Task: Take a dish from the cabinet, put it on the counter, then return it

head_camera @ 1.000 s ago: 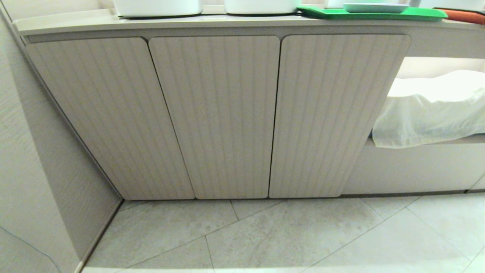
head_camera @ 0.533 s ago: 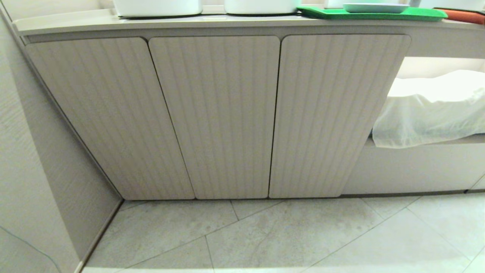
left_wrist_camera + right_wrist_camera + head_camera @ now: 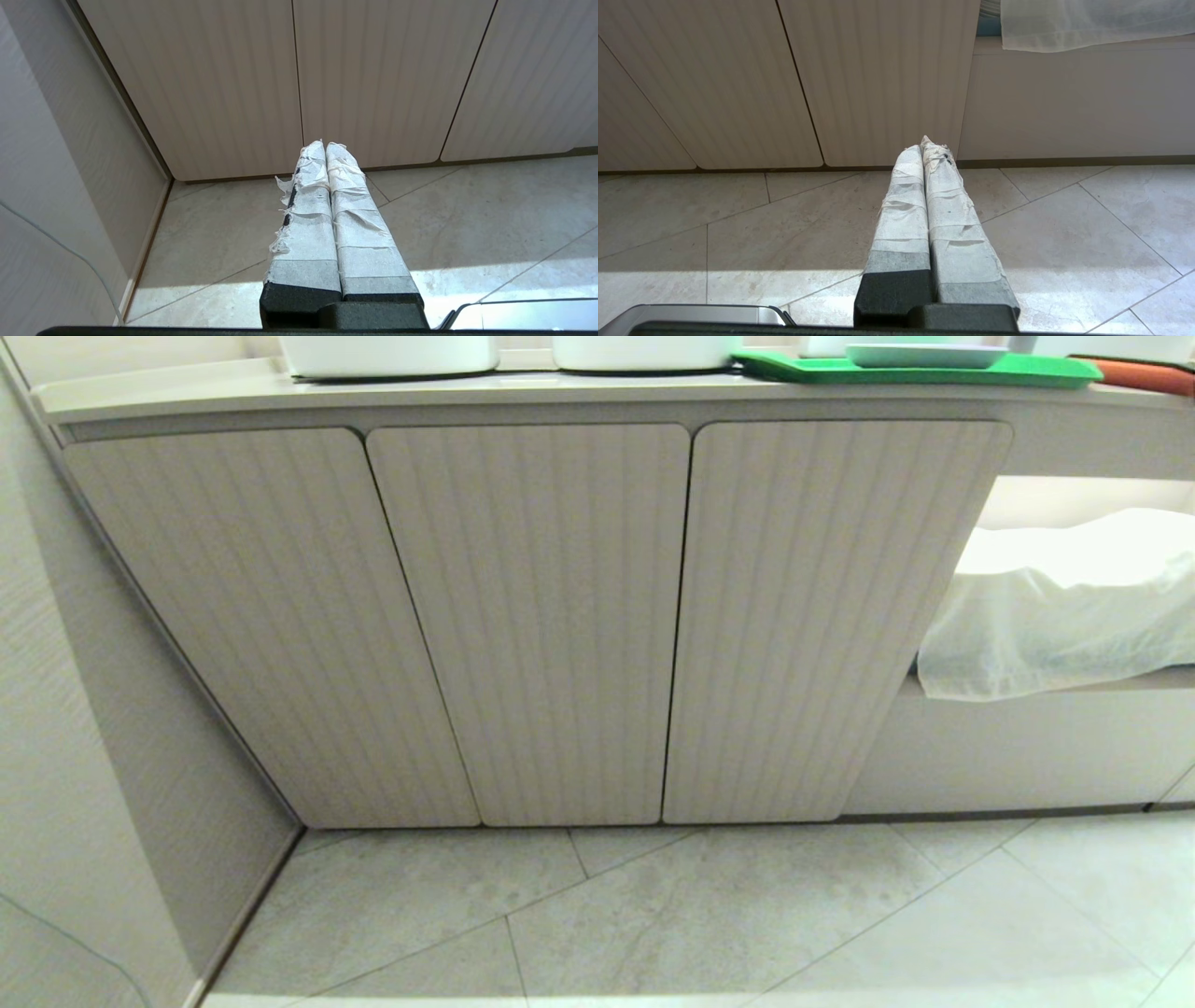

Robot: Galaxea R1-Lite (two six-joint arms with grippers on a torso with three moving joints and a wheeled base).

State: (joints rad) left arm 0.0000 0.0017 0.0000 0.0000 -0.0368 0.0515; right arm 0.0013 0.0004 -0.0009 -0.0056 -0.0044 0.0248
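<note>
Grippers both pressed shut and empty, cabinet doors closed, a dish on the green tray.

From the head view, the cabinet [image 3: 527, 625] shows three fluted doors flush and closed under the counter [image 3: 187, 394], where pots [image 3: 387, 353] and a green tray [image 3: 920, 371] sit; neither arm shows. By the left wrist, the left gripper [image 3: 325, 145] hangs low over the floor [image 3: 467, 224], taped fingers together, holding nothing, well short of the doors. By the right wrist, the right gripper [image 3: 927, 142] is likewise closed and empty. Judging by this, either nothing has begun or everything is finished; I cannot tell which.
</note>
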